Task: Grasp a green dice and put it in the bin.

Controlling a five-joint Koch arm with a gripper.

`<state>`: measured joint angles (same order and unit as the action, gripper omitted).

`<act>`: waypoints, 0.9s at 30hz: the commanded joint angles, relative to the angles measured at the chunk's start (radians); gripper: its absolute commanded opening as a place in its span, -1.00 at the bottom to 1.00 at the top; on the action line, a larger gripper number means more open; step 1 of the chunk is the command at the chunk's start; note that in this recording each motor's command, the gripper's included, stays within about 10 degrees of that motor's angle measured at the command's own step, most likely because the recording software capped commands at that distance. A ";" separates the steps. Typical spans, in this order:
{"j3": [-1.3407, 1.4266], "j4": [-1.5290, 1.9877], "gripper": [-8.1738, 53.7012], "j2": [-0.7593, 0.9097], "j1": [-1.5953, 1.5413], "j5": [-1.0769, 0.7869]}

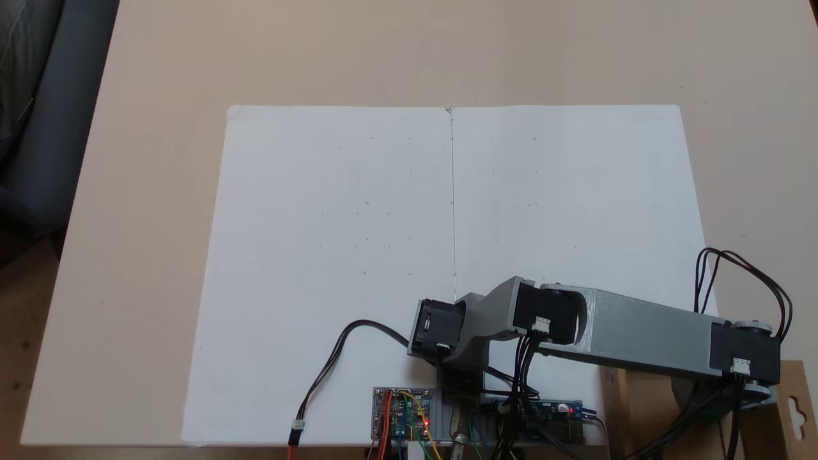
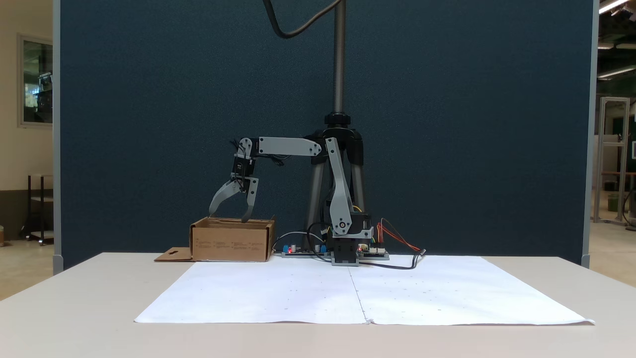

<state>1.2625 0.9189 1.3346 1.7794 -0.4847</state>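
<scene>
Grey gripper (image 2: 229,219) hangs just above the shallow brown cardboard bin (image 2: 231,242), jaws spread, nothing pinched — a descent could snag the rim.

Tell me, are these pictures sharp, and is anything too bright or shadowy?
In a fixed view from above, the white paper looks bright and washed out, and the arm is a little soft. In the fixed view from the front, the open gripper over the bin is sharp against the dark panel; ceiling lights glare top right.

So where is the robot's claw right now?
In a fixed view, the claw hangs open just above the cardboard box, left of the robot's base.
</scene>
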 commanded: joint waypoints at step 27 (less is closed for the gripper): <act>-0.084 0.064 0.67 0.325 -1.201 0.483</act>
<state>1.2149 1.0278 1.6552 0.6366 -0.0583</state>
